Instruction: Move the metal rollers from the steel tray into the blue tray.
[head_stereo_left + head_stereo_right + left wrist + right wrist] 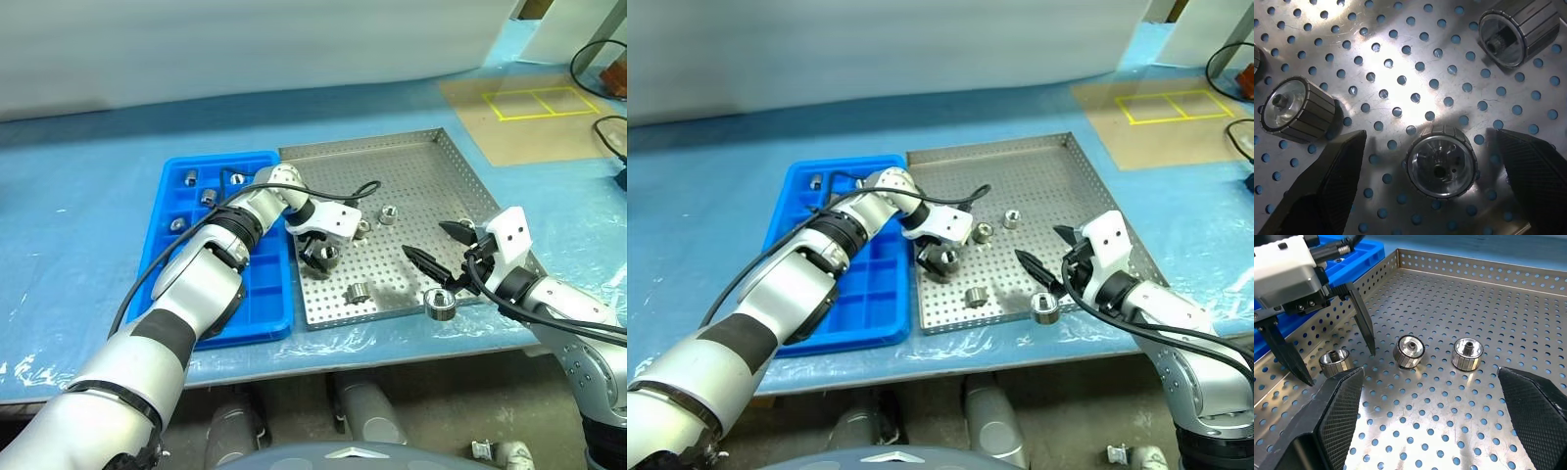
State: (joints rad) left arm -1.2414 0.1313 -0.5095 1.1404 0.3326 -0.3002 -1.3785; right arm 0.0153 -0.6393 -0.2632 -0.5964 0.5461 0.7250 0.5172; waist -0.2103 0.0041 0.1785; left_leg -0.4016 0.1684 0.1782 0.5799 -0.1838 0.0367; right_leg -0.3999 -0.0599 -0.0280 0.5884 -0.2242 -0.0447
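Rollers: one (1441, 161) lies on the steel tray (431, 157) between the spread fingers of the left gripper (320, 257), untouched. Others lie nearby; several sit in the blue tray (162, 211). Right gripper (431, 247) hovers spread wide, empty, over the steel tray's near right corner.

A light blue plastic sheet (88, 196) is covering the bench, wrinkling and catching the light along the near edge. A pale grey backdrop (245, 44) is running along the far edge of the bench. Towards the far right corner, a tan cardboard-coloured panel (534, 127) is lying flat on the bench, carrying a rectangle of yellow tape (541, 102) split into two boxes. Black cables (600, 57) are looping at the right edge of the bench, beside that panel, trailing out of sight.
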